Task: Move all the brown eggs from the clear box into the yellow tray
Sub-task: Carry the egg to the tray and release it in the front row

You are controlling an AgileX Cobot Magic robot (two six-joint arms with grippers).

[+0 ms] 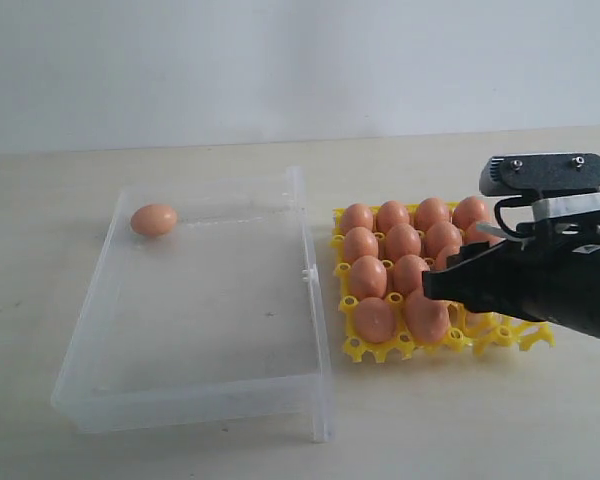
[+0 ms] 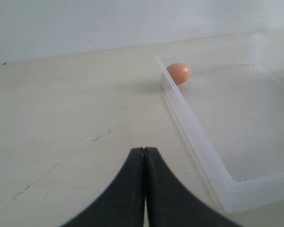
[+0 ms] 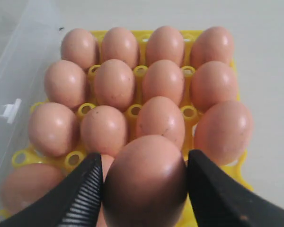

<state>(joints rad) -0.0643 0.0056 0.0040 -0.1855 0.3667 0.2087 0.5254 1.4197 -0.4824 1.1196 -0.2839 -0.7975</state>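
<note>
Right fingers point(image 3: 83, 191) gripping brown egg point(image 3: 144, 182) above yellow tray point(image 1: 385, 350). We lower straight down, avoid bumping neighbouring eggs point(image 3: 161, 118), release once seated. Left fingers point(image 2: 128, 189) closed over bench point(image 2: 61, 118). Last egg point(image 1: 154, 219) waits in clear box point(image 1: 315, 300) far corner.

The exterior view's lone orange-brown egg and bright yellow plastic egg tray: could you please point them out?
Lone orange-brown egg point(image 1: 154, 219): exterior view, middle of its shell.
Bright yellow plastic egg tray point(image 1: 380, 350): exterior view, bare front rim.
</note>
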